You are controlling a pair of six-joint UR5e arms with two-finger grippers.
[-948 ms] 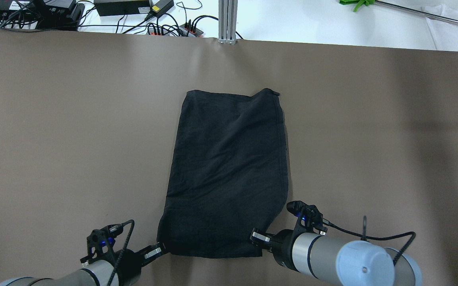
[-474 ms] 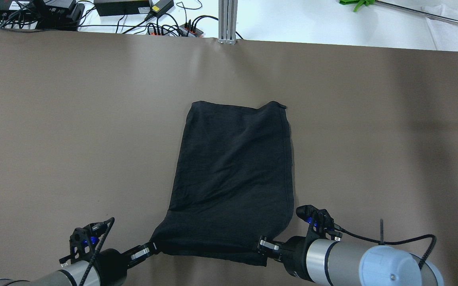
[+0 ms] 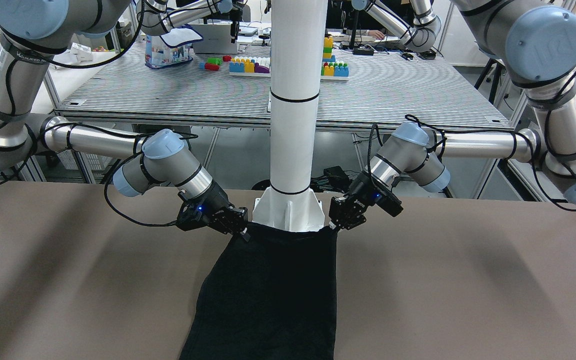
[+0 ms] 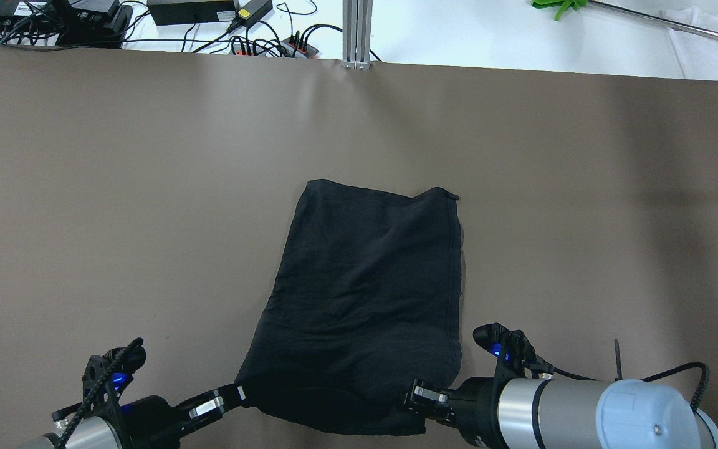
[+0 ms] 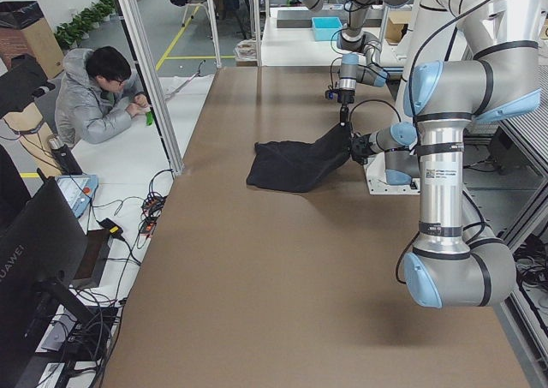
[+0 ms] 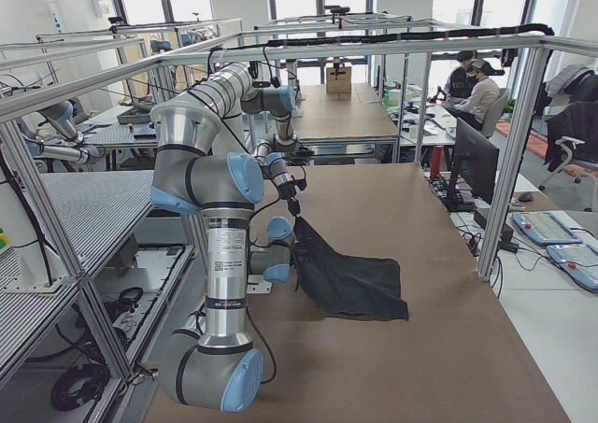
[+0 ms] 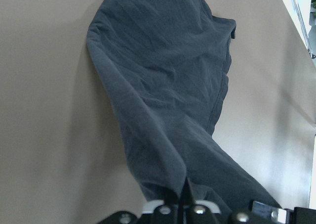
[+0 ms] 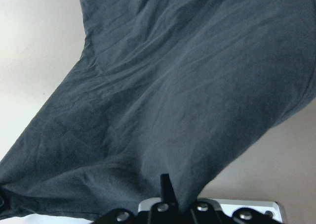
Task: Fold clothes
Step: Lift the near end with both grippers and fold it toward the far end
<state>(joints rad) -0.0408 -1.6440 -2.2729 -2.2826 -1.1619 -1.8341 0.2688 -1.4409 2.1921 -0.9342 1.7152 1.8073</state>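
Clothes (image 4: 365, 293) dragged nearer, left gripper (image 4: 239, 393) and right gripper (image 4: 415, 395) clamping its corners

Plain black soft fabric garment (image 3: 268, 295): far end cut by front-facing view's bottom edge; raised hem hides front of white pole base plate (image 3: 288, 212).

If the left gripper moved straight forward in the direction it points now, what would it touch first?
The black garment itself: the left gripper is shut on its near corner and points across it, roughly toward the right gripper. Depth beyond that is unclear.
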